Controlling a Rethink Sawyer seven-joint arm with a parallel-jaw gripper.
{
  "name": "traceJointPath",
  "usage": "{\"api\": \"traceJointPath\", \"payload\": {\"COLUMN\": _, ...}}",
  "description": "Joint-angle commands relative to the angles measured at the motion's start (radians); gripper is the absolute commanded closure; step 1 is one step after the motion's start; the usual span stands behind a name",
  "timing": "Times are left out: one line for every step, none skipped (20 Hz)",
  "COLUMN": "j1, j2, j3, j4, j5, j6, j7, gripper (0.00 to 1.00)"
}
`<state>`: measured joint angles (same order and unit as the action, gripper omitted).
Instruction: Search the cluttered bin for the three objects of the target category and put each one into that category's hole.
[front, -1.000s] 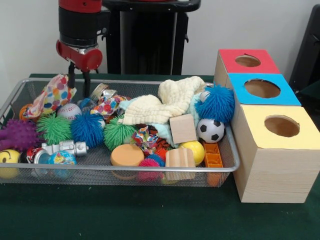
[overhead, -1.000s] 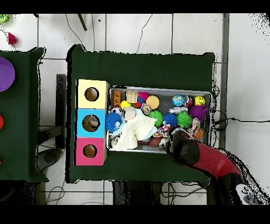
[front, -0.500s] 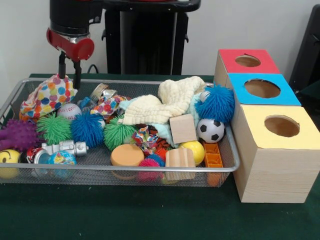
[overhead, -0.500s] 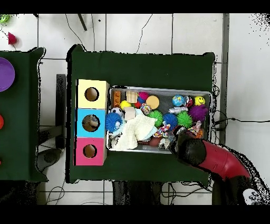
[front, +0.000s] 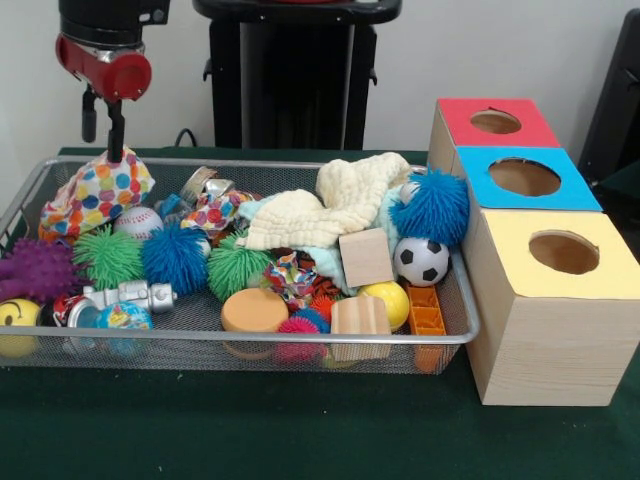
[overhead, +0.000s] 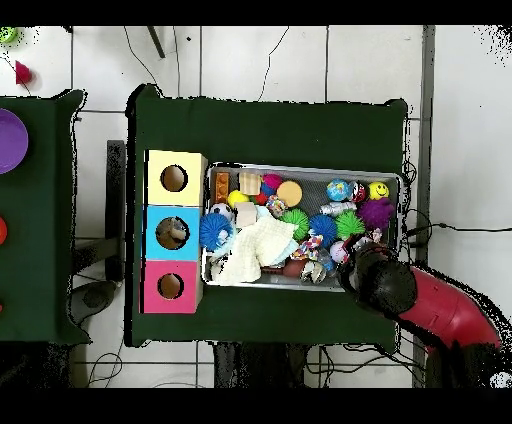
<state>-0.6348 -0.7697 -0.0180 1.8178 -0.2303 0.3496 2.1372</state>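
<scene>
While the red-and-black arm hangs at the upper left of the front view, its gripper (front: 102, 125) sits above the far left corner of the cluttered bin (front: 300, 338), with two dark fingers (front: 116, 128) pointing down and a wide gap between them, nothing held; the right finger's tip touches or nearly touches the peak of a polka-dot cloth (front: 95, 190) bunched in that corner. The bin fills the left and centre of the frame on the green table (front: 250, 430). Inside it lie a purple spiky ball (front: 38, 270), a green spiky ball (front: 107, 256), a blue spiky ball (front: 174, 257), a baseball (front: 138, 221), a cream cloth (front: 330, 205), a soccer ball (front: 421, 261), a wooden cube (front: 365, 256) and an orange disc (front: 254, 311). At the right stand three wooden boxes touching in a row, the red-topped box (front: 495, 122), the blue-topped box (front: 525, 178) and the yellow-topped box (front: 553, 250), each with a round hole. In the overhead view the arm (overhead: 430, 305) covers the bin's lower right corner.
</scene>
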Motion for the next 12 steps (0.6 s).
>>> {"api": "traceJointPath", "payload": {"j1": -0.047, "j2": 0.040, "j3": 0.136, "j4": -0.015, "j5": -0.012, "j6": 0.005, "j7": -0.041, "gripper": 0.00}}
{"api": "traceJointPath", "payload": {"j1": -0.057, "j2": 0.053, "j3": 0.141, "j4": -0.003, "j5": -0.022, "j6": -0.034, "j7": -0.031, "gripper": 0.00}}
{"api": "traceJointPath", "payload": {"j1": -0.062, "j2": 0.065, "j3": 0.140, "j4": 0.005, "j5": -0.031, "j6": -0.059, "j7": -0.021, "gripper": 0.00}}
{"api": "traceJointPath", "payload": {"j1": -0.067, "j2": 0.077, "j3": 0.140, "j4": 0.014, "j5": -0.039, "j6": -0.084, "j7": -0.012, "gripper": 0.00}}
{"api": "traceJointPath", "payload": {"j1": -0.069, "j2": 0.085, "j3": 0.136, "j4": 0.020, "j5": -0.048, "j6": -0.103, "j7": -0.006, "gripper": 0.00}}
{"api": "traceJointPath", "payload": {"j1": -0.070, "j2": 0.091, "j3": 0.133, "j4": 0.021, "j5": -0.053, "j6": -0.110, "j7": -0.002, "gripper": 0.00}}
{"api": "traceJointPath", "payload": {"j1": -0.072, "j2": 0.097, "j3": 0.130, "j4": 0.022, "j5": -0.057, "j6": -0.118, "j7": 0.002, "gripper": 0.00}}
{"api": "traceJointPath", "payload": {"j1": -0.078, "j2": 0.102, "j3": 0.131, "j4": 0.026, "j5": -0.060, "j6": -0.126, "j7": 0.002, "gripper": 0.00}}
{"api": "traceJointPath", "payload": {"j1": -0.074, "j2": 0.112, "j3": 0.122, "j4": 0.018, "j5": -0.066, "j6": -0.131, "j7": 0.003, "gripper": 0.00}}
{"api": "traceJointPath", "payload": {"j1": -0.077, "j2": 0.118, "j3": 0.119, "j4": 0.019, "j5": -0.070, "j6": -0.135, "j7": 0.000, "gripper": 0.00}}
{"api": "traceJointPath", "payload": {"j1": -0.078, "j2": 0.129, "j3": 0.117, "j4": 0.009, "j5": -0.072, "j6": -0.136, "j7": -0.003, "gripper": 0.00}}
{"api": "traceJointPath", "payload": {"j1": -0.084, "j2": 0.135, "j3": 0.118, "j4": 0.010, "j5": -0.073, "j6": -0.143, "j7": -0.004, "gripper": 0.00}}
